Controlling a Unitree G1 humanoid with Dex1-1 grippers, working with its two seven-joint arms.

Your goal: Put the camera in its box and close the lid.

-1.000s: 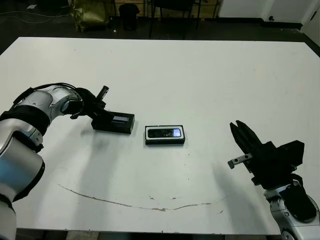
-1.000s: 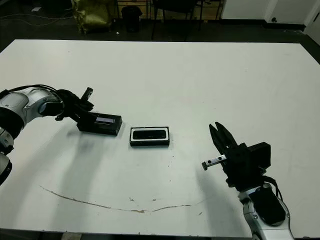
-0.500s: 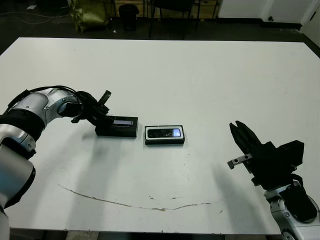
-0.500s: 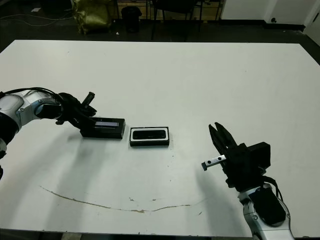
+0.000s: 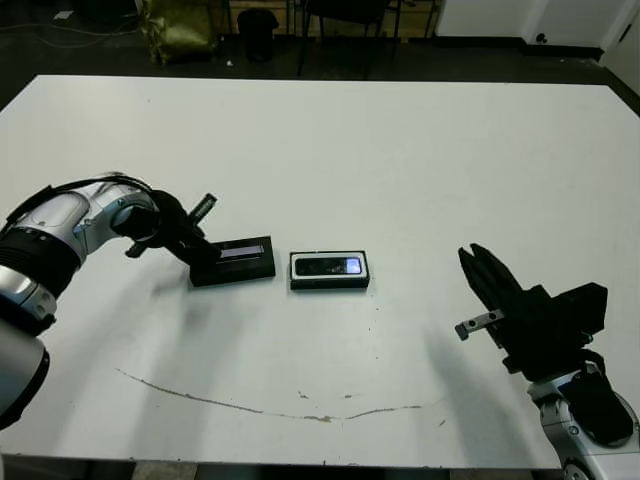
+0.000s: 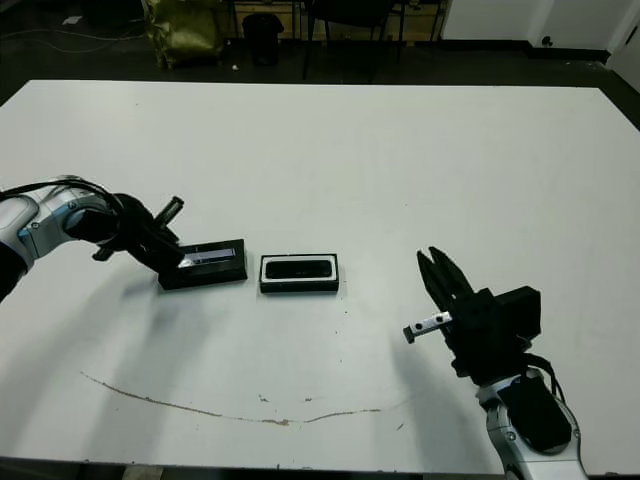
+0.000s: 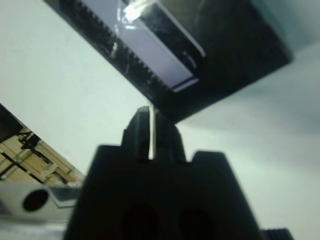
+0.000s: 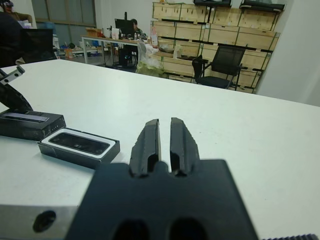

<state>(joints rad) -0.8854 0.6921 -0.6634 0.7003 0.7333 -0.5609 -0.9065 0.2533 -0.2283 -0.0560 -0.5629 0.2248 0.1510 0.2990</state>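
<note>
now the lid (image 5: pixel 233 262) sits closer to the box (image 5: pixel 330 271) than a second ago, pushed along by our left gripper (image 5: pixel 197 243), whose fingers look pressed together at the lid's outer end. we judge closing is next, since the camera (image 5: pixel 329 265) already lies in the white-lined tray. lid: flat, matte black, pale stripe. camera: glossy bar with bluish glint. right gripper (image 5: pixel 480 271) hovers well apart, fingers nearly together, holding nothing.
</note>
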